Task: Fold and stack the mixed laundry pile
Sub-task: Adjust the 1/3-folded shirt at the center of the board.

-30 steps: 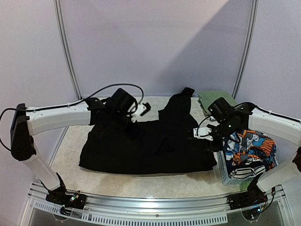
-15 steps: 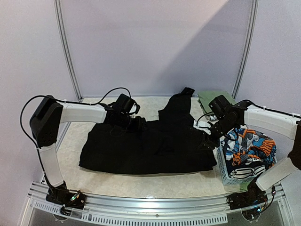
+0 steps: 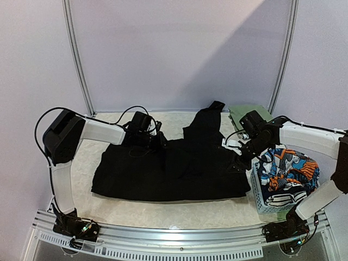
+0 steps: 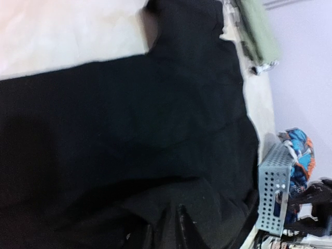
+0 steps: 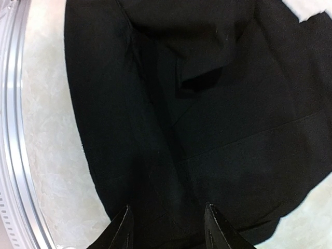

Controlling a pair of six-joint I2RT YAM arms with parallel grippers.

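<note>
Lowered since a second ago, the left gripper [image 4: 164,222] meets the black garment [image 3: 168,173] under its fingers, pinch unclear to us, while the right gripper [image 5: 167,208] hovers part open above it, risking a lopsided lift.

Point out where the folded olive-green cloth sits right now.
In the top external view, the folded olive-green cloth lies far back on the right side. It is beyond the pale blue basket and just right of the black garment.
</note>
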